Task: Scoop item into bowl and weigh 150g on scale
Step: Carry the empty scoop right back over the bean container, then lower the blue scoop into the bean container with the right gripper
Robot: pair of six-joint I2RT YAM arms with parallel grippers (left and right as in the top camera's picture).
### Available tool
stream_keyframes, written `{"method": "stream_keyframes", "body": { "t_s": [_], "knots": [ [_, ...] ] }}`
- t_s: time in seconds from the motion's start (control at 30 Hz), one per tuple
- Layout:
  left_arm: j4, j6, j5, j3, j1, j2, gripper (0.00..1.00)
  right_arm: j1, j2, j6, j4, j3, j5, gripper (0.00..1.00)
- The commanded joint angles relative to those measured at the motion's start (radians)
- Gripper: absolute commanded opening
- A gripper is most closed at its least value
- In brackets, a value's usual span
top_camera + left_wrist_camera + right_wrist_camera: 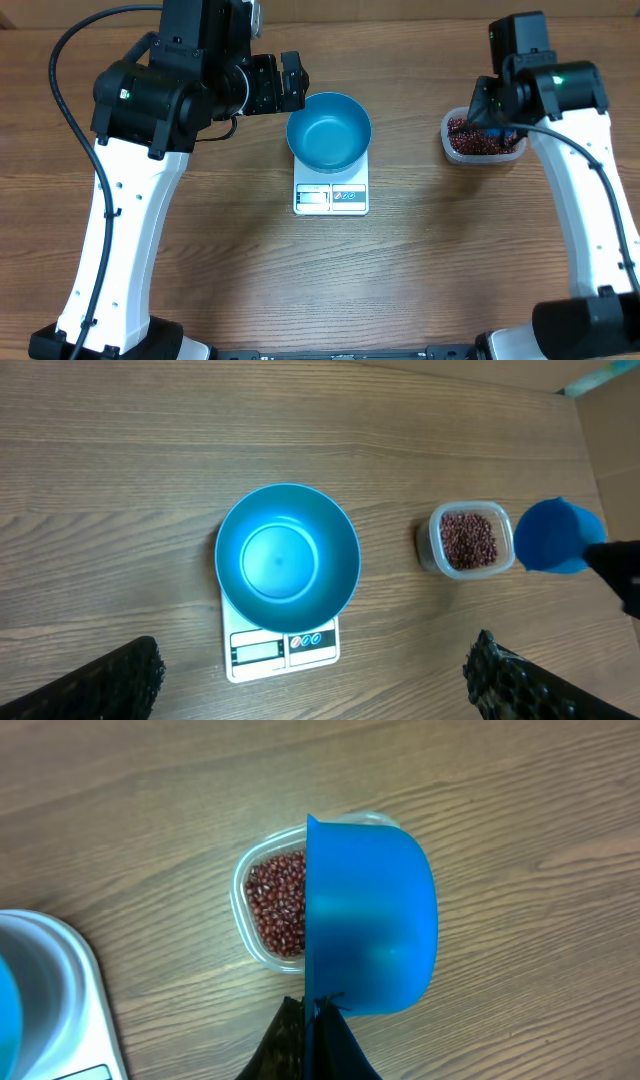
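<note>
The teal-blue bowl (329,130) sits on the white digital scale (331,197) near the middle of the wooden surface (400,280). It covers most of the platform, leaving only the display and button strip showing on the robot's side. The left gripper (278,82) hangs just beside the bowl's far-left rim, its jaws spread wide and holding nothing. Well to the right of the scale stands a clear plastic tub (447,135) with the dried red-brown beans (277,902) heaped inside. The right gripper (312,1040) is above the tub, its jaws pinched tight on a bright blue scoop (370,920). Turned on edge, the scoop hides the tub's right half from the right wrist camera.
</note>
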Motion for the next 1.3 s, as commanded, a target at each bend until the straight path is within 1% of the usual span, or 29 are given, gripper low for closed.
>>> {"method": "stream_keyframes", "body": {
  "t_s": [0.0, 0.33, 0.57, 0.83, 1.27],
  "knots": [
    [-0.002, 0.019, -0.005, 0.017, 0.004, 0.008, 0.99, -0.032, 0.024, 0.003, 0.003, 0.032, 0.018, 0.04],
    [-0.006, 0.019, -0.006, 0.017, 0.004, 0.008, 1.0, -0.111, 0.068, -0.028, 0.009, 0.032, 0.01, 0.04],
    [-0.01, 0.019, -0.005, 0.017, 0.004, 0.008, 0.99, -0.113, 0.079, -0.036, 0.026, 0.032, -0.002, 0.04],
    [-0.02, 0.019, -0.006, 0.017, 0.004, 0.008, 1.0, -0.113, 0.143, -0.05, 0.018, 0.032, -0.019, 0.04],
    [-0.021, 0.019, -0.005, 0.017, 0.004, 0.008, 0.99, -0.113, 0.167, -0.054, 0.011, 0.032, -0.019, 0.04]
  ]
}}
